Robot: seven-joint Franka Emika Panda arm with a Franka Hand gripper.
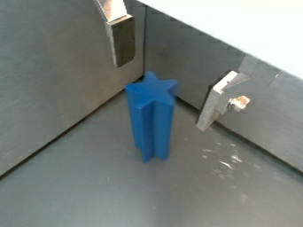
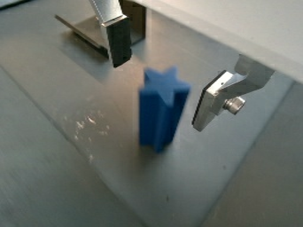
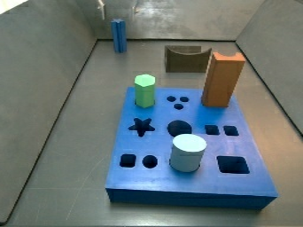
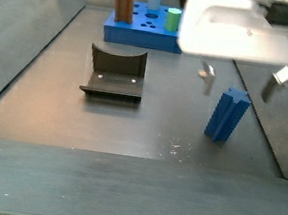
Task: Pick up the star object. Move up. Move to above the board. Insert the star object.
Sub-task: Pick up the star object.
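The gripper (image 1: 169, 64) is hovering over the star object (image 1: 151, 115), its jaws standing apart on either side of the peg without touching it. The star object is standing upright on the grey floor near a corner, well apart from the board (image 3: 190, 146) and the fixture (image 4: 116, 72).
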